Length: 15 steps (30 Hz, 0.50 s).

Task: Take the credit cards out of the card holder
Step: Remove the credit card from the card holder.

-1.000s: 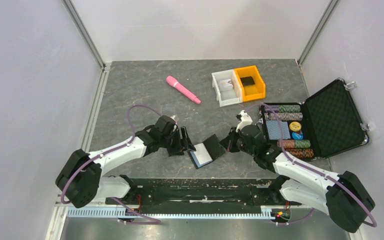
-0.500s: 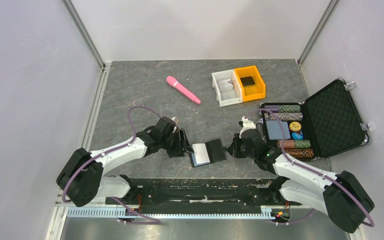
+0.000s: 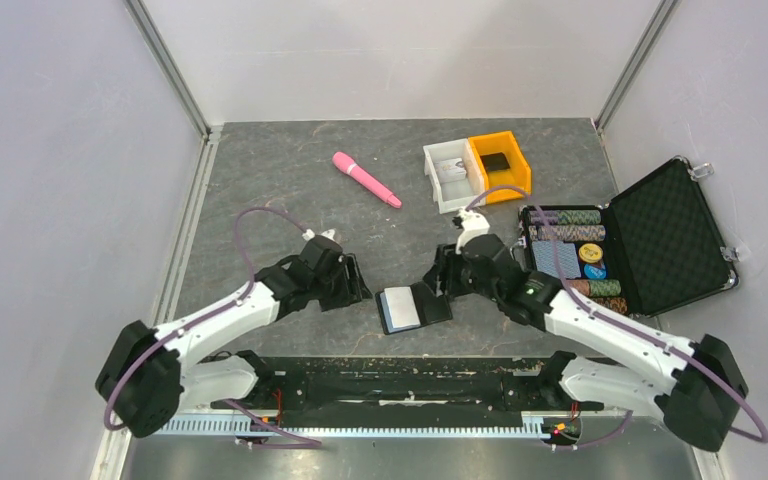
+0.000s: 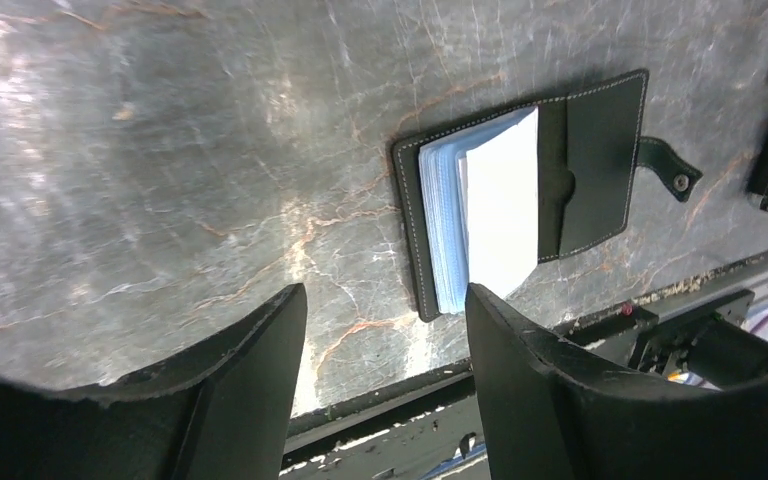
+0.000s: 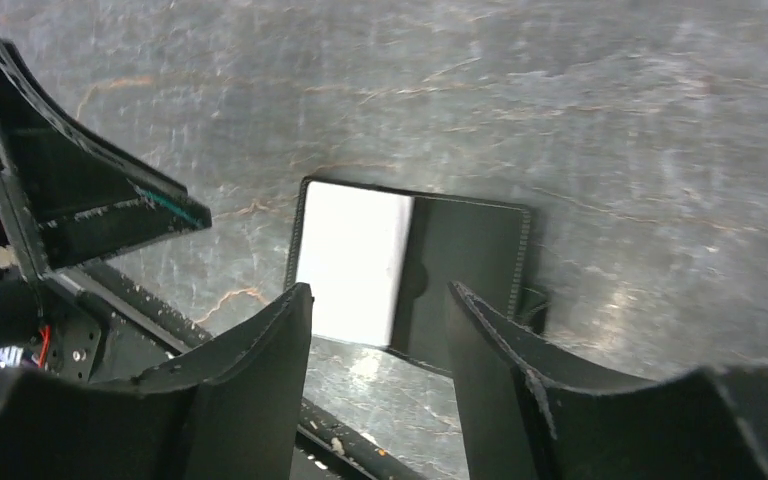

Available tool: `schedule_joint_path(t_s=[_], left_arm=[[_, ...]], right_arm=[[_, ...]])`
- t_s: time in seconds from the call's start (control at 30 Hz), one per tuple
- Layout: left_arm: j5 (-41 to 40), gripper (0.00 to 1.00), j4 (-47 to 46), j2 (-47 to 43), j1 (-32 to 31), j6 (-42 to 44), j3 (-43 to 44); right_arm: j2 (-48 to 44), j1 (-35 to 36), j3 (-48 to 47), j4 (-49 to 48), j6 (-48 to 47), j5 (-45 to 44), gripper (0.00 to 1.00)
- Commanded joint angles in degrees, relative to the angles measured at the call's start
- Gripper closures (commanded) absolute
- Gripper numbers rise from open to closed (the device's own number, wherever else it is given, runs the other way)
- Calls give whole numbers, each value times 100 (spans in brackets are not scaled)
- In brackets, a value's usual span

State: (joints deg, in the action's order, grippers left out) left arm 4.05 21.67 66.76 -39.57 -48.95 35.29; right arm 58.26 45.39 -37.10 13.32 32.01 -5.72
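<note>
The black card holder (image 3: 428, 301) lies open and flat on the table near its front edge, tab (image 4: 672, 168) sticking out from the right flap. A stack of pale blue sleeves with a white top, the credit cards (image 4: 500, 205), sits in its left half (image 5: 352, 262). My left gripper (image 3: 361, 284) is open just left of the card holder (image 4: 590, 160), touching nothing. My right gripper (image 3: 437, 281) is open just behind the holder's right flap (image 5: 465, 275), with nothing between its fingers.
A pink wand-shaped object (image 3: 365, 179) lies at the back. A white bin (image 3: 449, 177) and an orange bin (image 3: 501, 166) stand beside it. An open black case (image 3: 663, 236) with poker chips sits at the right. The black base rail (image 3: 400, 365) runs just below the holder.
My right gripper opened and let go of the holder's right flap, which dropped flat onto the table. The right arm drew back and up. The left gripper pulled slightly left.
</note>
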Motion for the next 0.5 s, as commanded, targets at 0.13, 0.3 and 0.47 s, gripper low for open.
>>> schedule_joint_path(t_s=[0.13, 0.3, 0.47], left_arm=[[-1366, 31, 645, -1338, 2, 187, 7], [-1575, 30, 759, -1892, 2, 64, -225], [-1587, 29, 769, -2078, -2, -11, -340]], right_arm=[[1063, 1035, -597, -228, 220, -651, 30], [1754, 1498, -789, -284, 296, -954, 20], [2394, 1761, -1029, -202, 345, -1252, 15]])
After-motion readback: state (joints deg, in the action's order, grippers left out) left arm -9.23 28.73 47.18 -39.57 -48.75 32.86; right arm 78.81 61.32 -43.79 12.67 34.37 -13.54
